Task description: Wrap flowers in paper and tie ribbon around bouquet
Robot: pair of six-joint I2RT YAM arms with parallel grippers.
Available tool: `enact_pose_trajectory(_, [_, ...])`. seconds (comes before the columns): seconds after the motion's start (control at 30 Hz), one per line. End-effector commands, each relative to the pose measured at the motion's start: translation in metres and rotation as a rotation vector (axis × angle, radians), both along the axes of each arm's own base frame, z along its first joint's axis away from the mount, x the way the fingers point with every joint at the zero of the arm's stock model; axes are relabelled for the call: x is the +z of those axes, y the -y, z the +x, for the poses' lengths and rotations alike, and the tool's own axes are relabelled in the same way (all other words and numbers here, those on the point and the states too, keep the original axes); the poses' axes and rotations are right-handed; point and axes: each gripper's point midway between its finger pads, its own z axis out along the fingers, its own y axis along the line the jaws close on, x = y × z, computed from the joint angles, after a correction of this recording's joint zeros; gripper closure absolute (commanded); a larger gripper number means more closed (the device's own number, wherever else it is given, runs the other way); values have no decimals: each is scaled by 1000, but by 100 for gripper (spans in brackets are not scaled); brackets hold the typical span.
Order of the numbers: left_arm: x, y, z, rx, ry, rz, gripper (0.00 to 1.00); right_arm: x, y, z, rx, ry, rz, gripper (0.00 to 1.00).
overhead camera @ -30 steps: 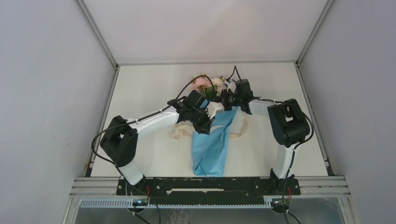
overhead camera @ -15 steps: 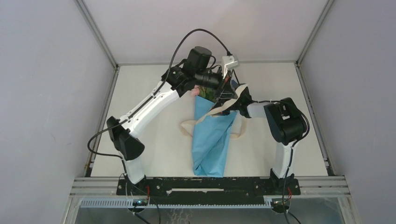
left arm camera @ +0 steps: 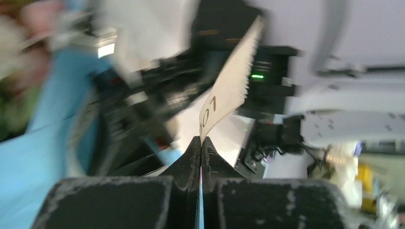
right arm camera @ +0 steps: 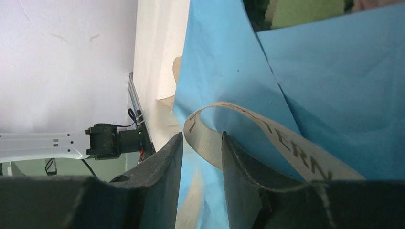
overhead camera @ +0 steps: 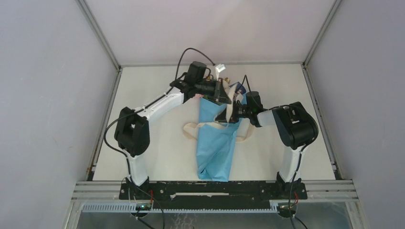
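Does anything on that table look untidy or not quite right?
Yes, the ribbon. It lies slack across the blue bouquet, with loose loops spilling onto the table on both sides, not tied. One end is pinched in the left end effector.

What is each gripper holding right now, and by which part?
Left gripper pinches the ribbon near one end. Right gripper stands open, a ribbon loop between its jaws.

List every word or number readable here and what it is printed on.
"LO" on the ribbon, left wrist view; the letters after it are blurred.
"ERN" on the same ribbon, right wrist view; letters beside it are too faint or cut off.
Nothing else is readable.
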Motion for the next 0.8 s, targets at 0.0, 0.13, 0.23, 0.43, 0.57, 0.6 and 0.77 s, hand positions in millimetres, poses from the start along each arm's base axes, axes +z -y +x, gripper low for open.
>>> enact_pose_trajectory(0.0, [15, -37, 56, 285, -75, -107, 100, 32, -3, 10, -6, 122, 53, 56])
enact_pose_trajectory(0.13, [0, -64, 78, 406, -117, -93, 100, 36, 2, 15, -52, 121, 70, 56])
enact_pose_trajectory(0.23, [-18, -73, 86, 443, -110, -54, 100, 36, 2, 17, -69, 125, 58, 55])
enact_pose_trajectory(0.43, [-59, -72, 89, 430, -112, 17, 100, 38, 1, 17, -79, 126, 45, 49])
enact_pose_trajectory(0.57, [-71, -71, 90, 415, -99, 38, 100, 33, 9, 23, -144, 105, -12, 45])
enact_pose_trajectory(0.6, [-72, -72, 90, 412, -92, 42, 100, 27, 14, 26, -184, 85, -51, 44])
enact_pose_trajectory(0.77, [-82, -72, 85, 392, -67, 68, 100, 13, 32, 31, -286, 90, -360, 39])
